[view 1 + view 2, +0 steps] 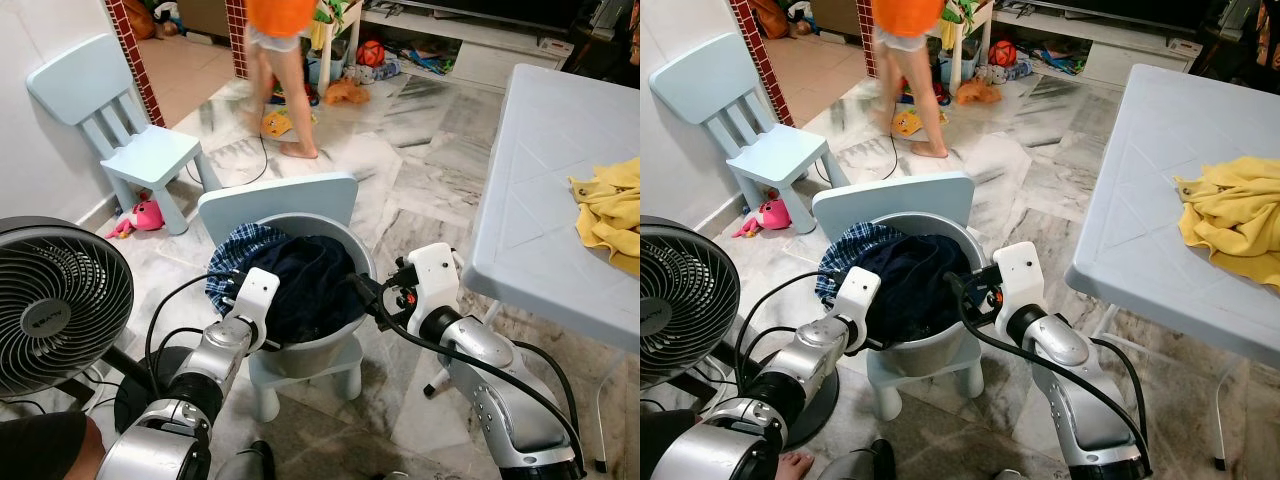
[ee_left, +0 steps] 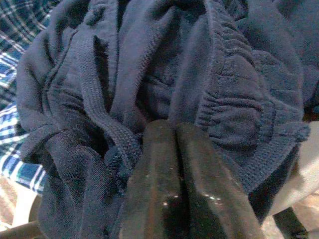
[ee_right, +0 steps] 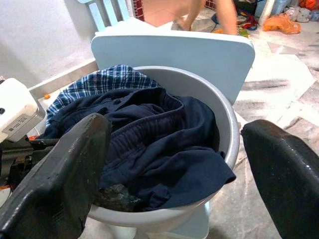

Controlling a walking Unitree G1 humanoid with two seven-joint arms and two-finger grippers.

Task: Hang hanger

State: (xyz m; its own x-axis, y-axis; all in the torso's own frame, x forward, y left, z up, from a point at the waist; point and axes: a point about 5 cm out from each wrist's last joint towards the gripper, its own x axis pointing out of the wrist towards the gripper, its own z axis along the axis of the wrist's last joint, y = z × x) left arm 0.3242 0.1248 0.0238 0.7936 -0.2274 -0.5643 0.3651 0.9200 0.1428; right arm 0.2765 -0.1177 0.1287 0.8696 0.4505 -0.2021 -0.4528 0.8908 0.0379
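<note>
A pale blue desk (image 1: 540,200) with a crumpled yellow cloth (image 1: 612,212) stands to the robot's right, a black fan (image 1: 55,300) to its left, as a person (image 1: 280,40) walks across the marble floor (image 1: 420,150) beyond. Directly ahead, a grey laundry tub (image 3: 219,109) sits on a small blue chair (image 1: 290,200) — heaped with a dark navy garment (image 3: 164,144) over a blue checked cloth (image 3: 99,82). The left claw (image 2: 174,149) is clenched, fingertips pressed together and nosed into the navy folds beside the ribbed waistband, with no fabric visibly caught between them. The right claw (image 3: 174,169) hangs released at the tub's right rim, fingers spread wide. No hanger can be made out in the tub or around it. The garment looks soft, limp and light — likely to slump and bunch when lifted, so the thick elastic waistband seems the firmest place to take hold.
</note>
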